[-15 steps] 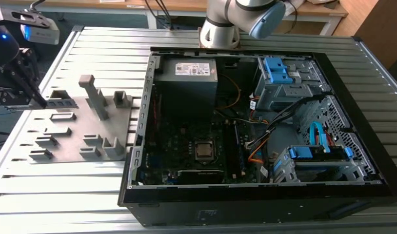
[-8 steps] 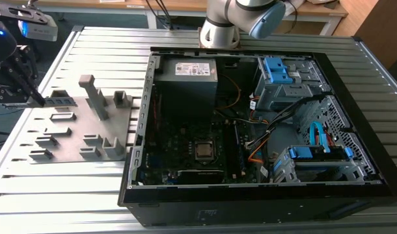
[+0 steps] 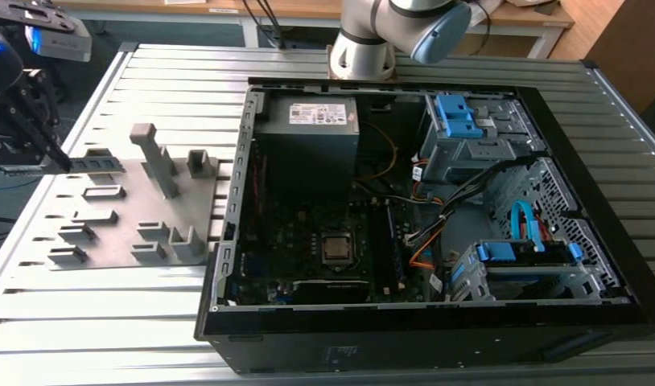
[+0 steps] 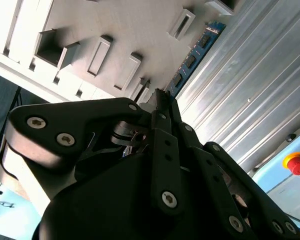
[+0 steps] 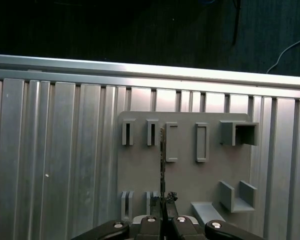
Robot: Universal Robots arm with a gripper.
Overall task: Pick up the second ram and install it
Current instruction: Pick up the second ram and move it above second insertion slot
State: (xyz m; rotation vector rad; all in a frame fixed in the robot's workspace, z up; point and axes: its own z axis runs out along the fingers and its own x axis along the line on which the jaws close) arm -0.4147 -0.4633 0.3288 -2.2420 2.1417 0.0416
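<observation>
You have one arm [image 3: 362,36], one gripper [image 3: 61,165], one open computer case [image 3: 225,241] and one grey holder plate [image 3: 113,217], all on one slatted metal table [image 3: 306,68]. The plate lies just beside the case, on the exterior view's left.

Inside the case you can count one grey power box [image 3: 311,121], one processor [image 3: 334,248] and two blue drive brackets, a far bracket [image 3: 462,117] and a near bracket [image 3: 526,251].

In the first wrist view the plate [image 5: 190,180] carries four slim slot blocks [image 5: 201,142] in one row, with one open square holder [image 5: 240,134] at the row's end. The second wrist view also shows one red button [image 4: 296,164] beyond the table.

There is one ram stick [image 4: 195,55] to watch, and it is in the gripper [image 4: 160,97]. In the second wrist view it runs straight out from the fingertips, blue-green with black chips. In the first wrist view you see the ram stick [image 5: 162,160] edge-on as a thin dark line above the plate, between two slot blocks. The fingers of the gripper [image 5: 165,199] are pressed together on its middle. The stick is clear of the plate.

The arm's base stands at the far side of the table, behind the case. The gripper hangs over the plate's far left part, fingers slanting down toward it.
</observation>
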